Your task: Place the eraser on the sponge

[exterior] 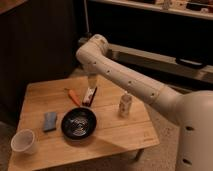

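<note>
The eraser (90,96), a small oblong block with a white top and a dark, reddish side, lies on the wooden table (127,136) near its middle back. My gripper (92,81) hangs well above the eraser's far end, pointing down from the bent white arm; it is open and holds nothing. The sponge (50,120), a small flat blue-grey pad, rests on the table to the left, well apart from the eraser and the gripper.
A thin orange carrot (74,97) lies just left of the eraser. A black bowl (79,122) sits between eraser and sponge, nearer the front. A white cup (23,141) stands at the front left corner. A small white bottle (125,105) stands upright on the right.
</note>
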`<move>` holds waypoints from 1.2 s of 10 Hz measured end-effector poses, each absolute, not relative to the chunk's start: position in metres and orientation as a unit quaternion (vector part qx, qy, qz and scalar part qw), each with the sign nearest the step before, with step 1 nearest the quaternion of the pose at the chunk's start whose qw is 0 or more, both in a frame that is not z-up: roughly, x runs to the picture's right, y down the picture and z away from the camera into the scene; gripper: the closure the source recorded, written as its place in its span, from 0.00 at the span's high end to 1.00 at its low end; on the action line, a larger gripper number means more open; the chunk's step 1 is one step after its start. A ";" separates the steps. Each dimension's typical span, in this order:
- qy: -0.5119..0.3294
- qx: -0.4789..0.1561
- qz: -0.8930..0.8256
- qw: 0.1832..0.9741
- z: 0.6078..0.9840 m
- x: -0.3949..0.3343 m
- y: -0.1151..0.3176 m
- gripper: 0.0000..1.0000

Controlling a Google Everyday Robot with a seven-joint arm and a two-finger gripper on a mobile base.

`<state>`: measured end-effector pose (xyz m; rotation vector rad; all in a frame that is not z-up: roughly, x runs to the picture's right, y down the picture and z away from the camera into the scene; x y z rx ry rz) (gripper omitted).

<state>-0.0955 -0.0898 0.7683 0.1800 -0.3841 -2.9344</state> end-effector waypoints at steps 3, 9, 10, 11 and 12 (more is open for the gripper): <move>-0.130 0.063 -0.980 0.136 0.765 -0.090 -0.086 0.80; -0.130 0.063 -0.975 0.166 0.756 -0.065 -0.073 0.80; -0.130 0.062 -0.975 0.167 0.756 -0.066 -0.073 0.80; -0.135 0.061 -0.973 0.176 0.758 -0.065 -0.076 0.80; -0.141 0.065 -0.966 0.206 0.763 -0.060 -0.081 0.80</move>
